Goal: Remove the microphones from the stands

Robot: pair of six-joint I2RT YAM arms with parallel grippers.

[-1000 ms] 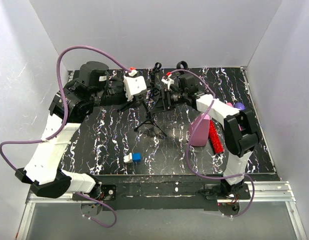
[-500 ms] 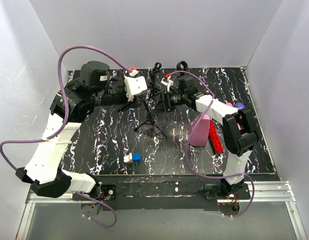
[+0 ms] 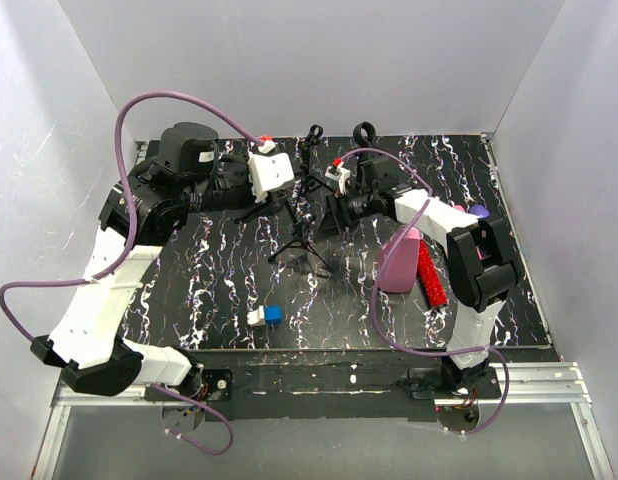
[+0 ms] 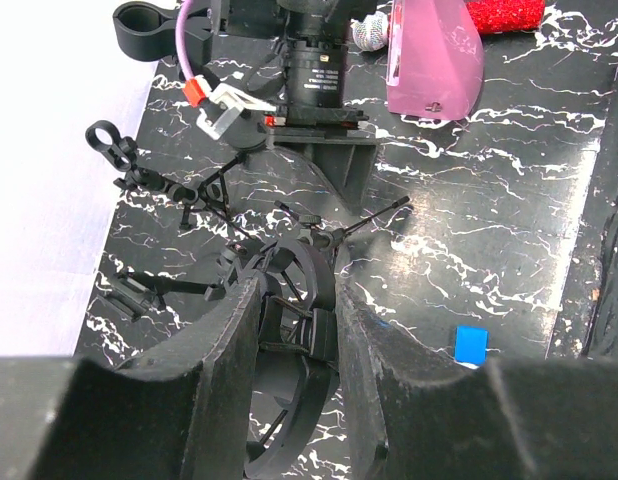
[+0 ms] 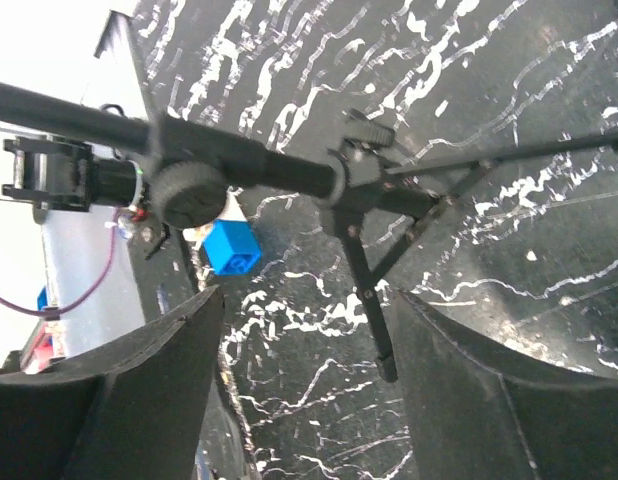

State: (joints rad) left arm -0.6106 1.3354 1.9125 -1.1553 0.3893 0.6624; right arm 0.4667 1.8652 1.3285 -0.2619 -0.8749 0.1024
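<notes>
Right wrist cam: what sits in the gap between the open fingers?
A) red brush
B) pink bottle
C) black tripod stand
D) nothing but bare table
C: the stand, pole and legs, crosses the gap between the right fingers, which stand wide apart. A blue block shows behind it.

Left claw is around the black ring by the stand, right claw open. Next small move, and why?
Probably ease the right claw forward until the pole sits between its fingers, then close. That claw is open, with the pole beyond its fingertips, so nothing braces it. The left claw is shut on the black ring, and pulling now would likely drag the stand along.
</notes>
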